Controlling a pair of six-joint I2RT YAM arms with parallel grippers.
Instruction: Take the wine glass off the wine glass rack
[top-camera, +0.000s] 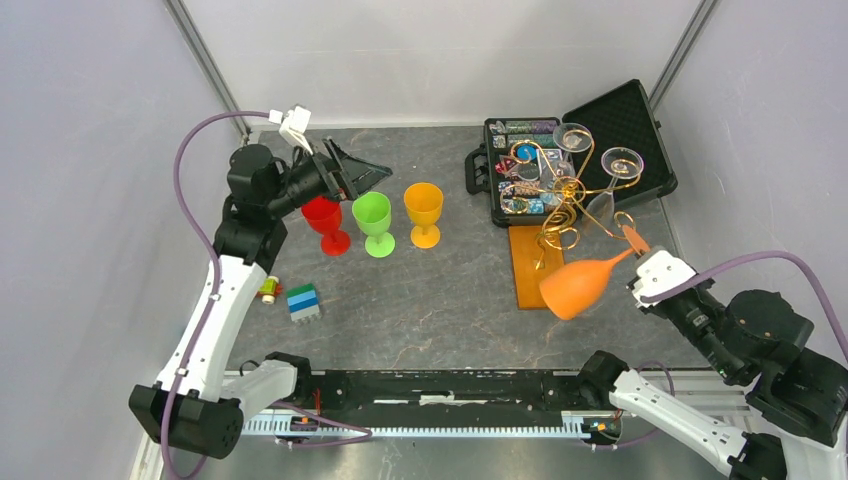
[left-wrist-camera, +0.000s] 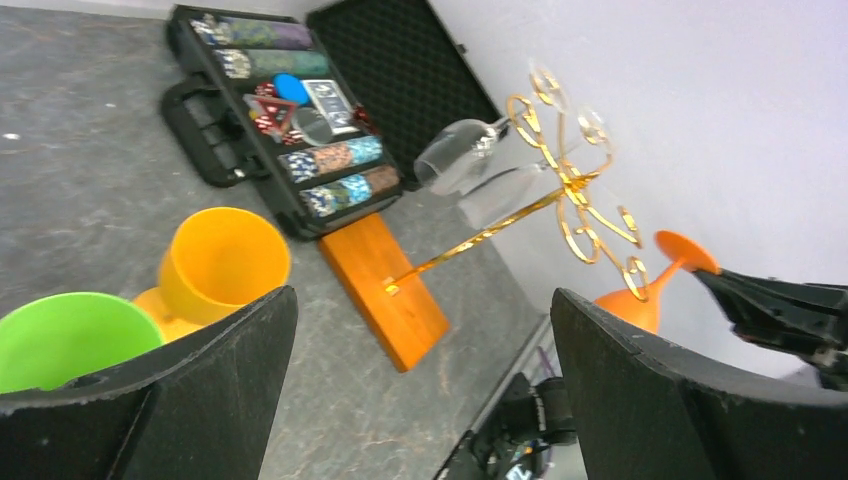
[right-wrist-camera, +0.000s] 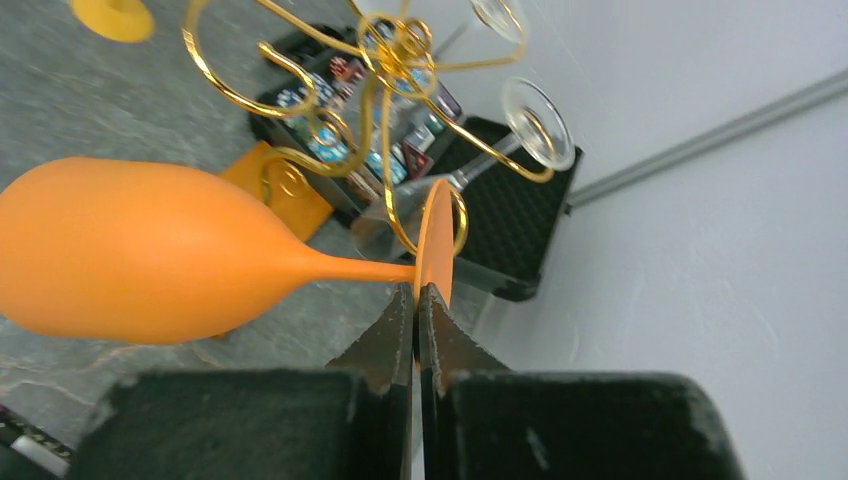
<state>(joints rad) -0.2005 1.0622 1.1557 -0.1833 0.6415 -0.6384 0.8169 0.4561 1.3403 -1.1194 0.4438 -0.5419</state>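
Right hand (right-wrist-camera: 415, 300) pinching orange wine glass (right-wrist-camera: 140, 250), black case (top-camera: 640, 130) holding chips (left-wrist-camera: 330, 158)

I work in a lab test cell. Plain white walls (top-camera: 430, 50) on metal posts (top-camera: 205, 60) box in a grey tabletop (top-camera: 430, 300). A black rail (top-camera: 440, 385) runs along its near edge. The props are odd bits: plastic goblets (top-camera: 376, 222), toy blocks (top-camera: 303, 302), a chip case (top-camera: 520, 170).

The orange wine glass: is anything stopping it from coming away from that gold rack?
The right gripper pinches the orange wine glass by its foot. One gold curl of the wine glass rack sits close beside that foot; whether it hooks it is unclear. Nothing else visible blocks the way out.
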